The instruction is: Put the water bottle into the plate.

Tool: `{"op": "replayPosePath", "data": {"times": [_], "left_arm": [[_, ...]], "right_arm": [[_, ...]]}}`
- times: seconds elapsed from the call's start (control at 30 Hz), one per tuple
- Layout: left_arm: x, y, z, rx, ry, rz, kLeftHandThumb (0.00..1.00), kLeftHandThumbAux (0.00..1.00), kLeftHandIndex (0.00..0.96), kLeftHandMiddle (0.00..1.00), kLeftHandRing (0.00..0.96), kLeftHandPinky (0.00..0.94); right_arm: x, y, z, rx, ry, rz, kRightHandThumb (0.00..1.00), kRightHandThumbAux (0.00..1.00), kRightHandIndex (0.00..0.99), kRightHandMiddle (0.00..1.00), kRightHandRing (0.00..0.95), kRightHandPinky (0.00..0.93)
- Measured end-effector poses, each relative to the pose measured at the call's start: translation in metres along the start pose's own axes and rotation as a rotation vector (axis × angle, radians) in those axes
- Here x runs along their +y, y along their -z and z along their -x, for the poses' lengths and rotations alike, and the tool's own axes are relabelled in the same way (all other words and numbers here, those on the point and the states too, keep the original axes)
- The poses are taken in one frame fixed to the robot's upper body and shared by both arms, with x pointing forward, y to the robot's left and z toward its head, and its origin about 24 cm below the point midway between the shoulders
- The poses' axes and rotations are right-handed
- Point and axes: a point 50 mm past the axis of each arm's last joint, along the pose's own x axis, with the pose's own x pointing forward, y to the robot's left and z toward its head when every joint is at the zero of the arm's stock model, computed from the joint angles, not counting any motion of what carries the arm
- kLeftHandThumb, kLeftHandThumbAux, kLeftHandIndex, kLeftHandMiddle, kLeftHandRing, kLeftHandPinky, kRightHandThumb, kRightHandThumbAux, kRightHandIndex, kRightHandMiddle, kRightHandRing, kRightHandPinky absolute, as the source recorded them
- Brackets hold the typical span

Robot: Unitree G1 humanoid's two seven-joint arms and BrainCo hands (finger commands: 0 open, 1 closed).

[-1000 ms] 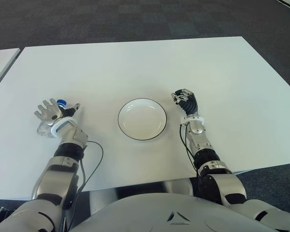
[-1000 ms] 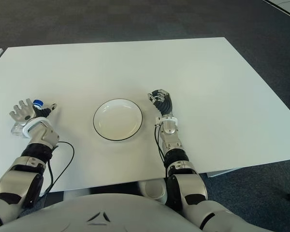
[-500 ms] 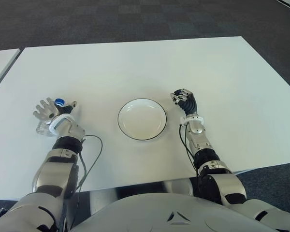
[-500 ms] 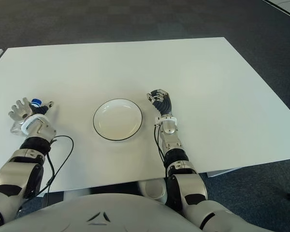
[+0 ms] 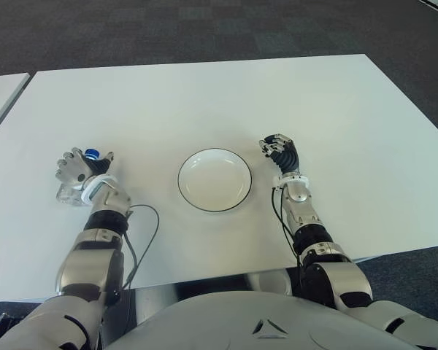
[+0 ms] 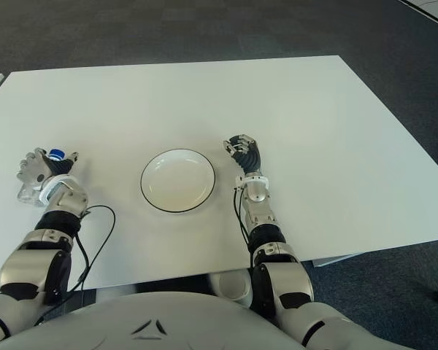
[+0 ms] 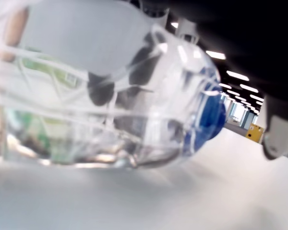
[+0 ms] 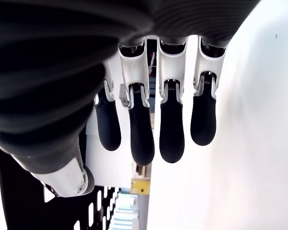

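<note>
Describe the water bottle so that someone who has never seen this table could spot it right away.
Start at the white table and find the round white plate with a dark rim near its middle. Go to the robot's left, where the left hand closes around the water bottle. The bottle is clear plastic with a blue cap; the right hand, beside the plate, holds nothing.

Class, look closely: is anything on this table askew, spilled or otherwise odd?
Only the water bottle: it lies on its side on the table, left of the empty plate, with the left hand closing around it. Nothing has spilled.
</note>
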Motion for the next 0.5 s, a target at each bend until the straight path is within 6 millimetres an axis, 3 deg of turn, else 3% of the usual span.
{"op": "replayPosePath", "data": {"times": [0.2,0.5], "left_arm": [[-0.0013,0.0011,0.0026,-0.025,0.006,-0.001,0.938,0.651,0.398,0.469,0.531,0.737],[0.0002,0.0023,-0.0051,-0.077,0.052,0.02,0.948,0.652,0.385,0.499,0.53,0.798]], "right_arm": [[0.0,-0.0002,-0.0001,0.0,0.001,-0.002,0.709,0.726,0.431,0.523,0.521,0.521],[-0.0007,-0.0002,-0.0001,0.0,0.002,-0.004,0.709,0.726,0.431,0.521,0.519,0.521]]}}
